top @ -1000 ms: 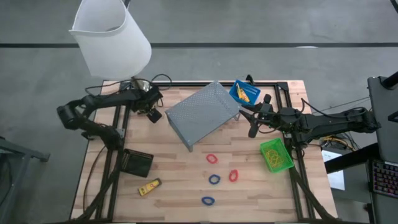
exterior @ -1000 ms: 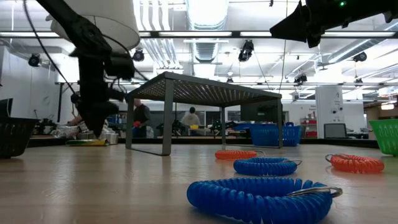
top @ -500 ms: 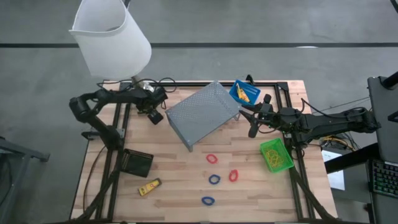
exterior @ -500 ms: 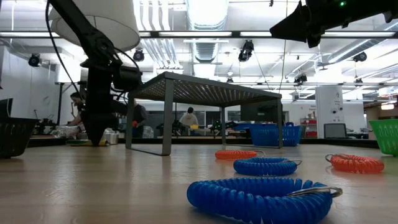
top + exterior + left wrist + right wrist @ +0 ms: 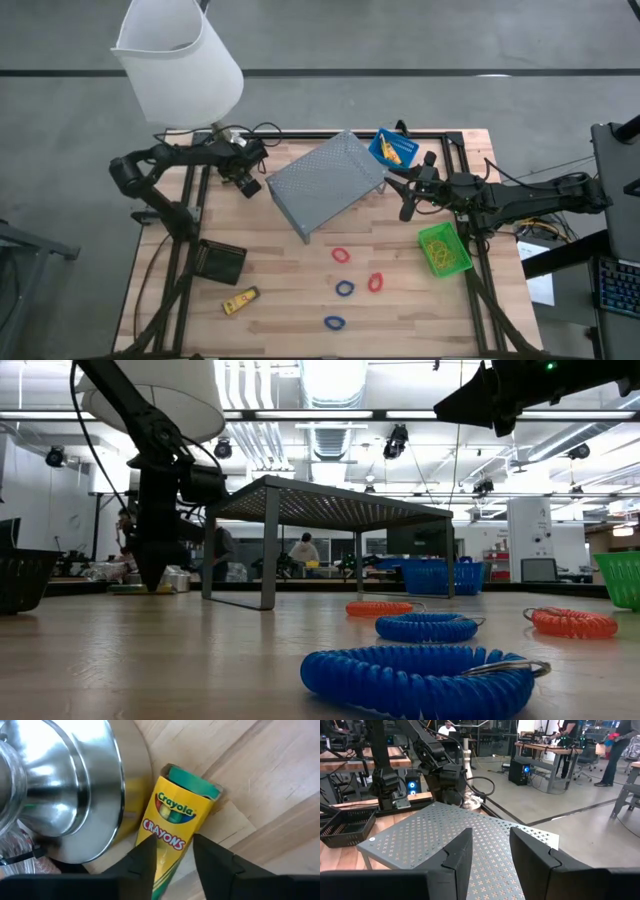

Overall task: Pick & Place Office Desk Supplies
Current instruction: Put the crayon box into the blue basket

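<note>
While the right arm waits above the grey perforated metal riser (image 5: 328, 185) near the desk's far right side, the left gripper (image 5: 172, 857) is down at the far left corner of the wooden desk (image 5: 290, 300), next to the shiny metal base of the white-shaded lamp (image 5: 65, 795). Its two dark fingers stand a narrow way apart, one on each side of a yellow cardboard crayon box with a green end (image 5: 177, 827). The box lies flat on the wood, touching or almost touching the lamp base; I cannot tell whether the fingers press on it yet.

The right gripper (image 5: 487, 852) hangs with its fingers partly spread and nothing between them.

Elsewhere, a yellow handheld device (image 5: 240, 300) lies near the front left, just in front of a small black square bin (image 5: 221, 261). Red and blue coiled loops (image 5: 344, 288) are scattered at the front centre. A green bin (image 5: 444, 249) sits on the right, and a blue bin (image 5: 392, 148) at the far side holds something yellow.

The risk, as I judge it, is the lamp base: it crowds the box, so a finger could catch on the metal, or the box could slip and tilt when lifted from its end.
</note>
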You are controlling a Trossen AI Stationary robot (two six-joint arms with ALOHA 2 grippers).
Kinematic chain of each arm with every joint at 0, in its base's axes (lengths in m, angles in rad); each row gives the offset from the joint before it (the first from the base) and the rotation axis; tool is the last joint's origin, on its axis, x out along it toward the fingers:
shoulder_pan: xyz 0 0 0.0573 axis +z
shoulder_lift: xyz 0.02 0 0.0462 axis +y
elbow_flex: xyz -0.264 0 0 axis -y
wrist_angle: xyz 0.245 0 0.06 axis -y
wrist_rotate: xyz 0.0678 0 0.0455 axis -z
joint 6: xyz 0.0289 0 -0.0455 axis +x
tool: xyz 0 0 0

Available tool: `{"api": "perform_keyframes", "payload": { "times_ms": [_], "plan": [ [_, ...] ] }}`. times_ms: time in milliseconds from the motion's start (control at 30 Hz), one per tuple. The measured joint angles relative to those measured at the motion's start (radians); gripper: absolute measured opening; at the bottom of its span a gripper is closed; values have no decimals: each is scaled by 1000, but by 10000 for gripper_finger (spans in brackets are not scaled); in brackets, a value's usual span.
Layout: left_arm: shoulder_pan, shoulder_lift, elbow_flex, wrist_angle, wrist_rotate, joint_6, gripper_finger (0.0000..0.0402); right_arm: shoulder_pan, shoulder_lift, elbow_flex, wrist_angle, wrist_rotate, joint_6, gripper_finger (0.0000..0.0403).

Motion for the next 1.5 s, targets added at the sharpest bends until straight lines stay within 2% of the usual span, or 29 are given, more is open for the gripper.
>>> {"api": "perform_keyframes", "payload": {
  "times_ms": [333,633,967,1300,1500],
  "plan": [
    [0,0,0,6,0,-10,83,0,0,0,0,0,-1,114],
    [-1,-1,0,8,7,-44,9,0,0,0,0,0,0,121],
    [-1,-1,0,-5,22,-78,1,0,0,0,0,0,-1,130],
    [-38,-5,3,-54,172,-225,0,0,0,0,0,0,-1,117],
    [-79,-1,0,-99,334,-344,0,0,0,0,0,0,0,114]
  ]
}}
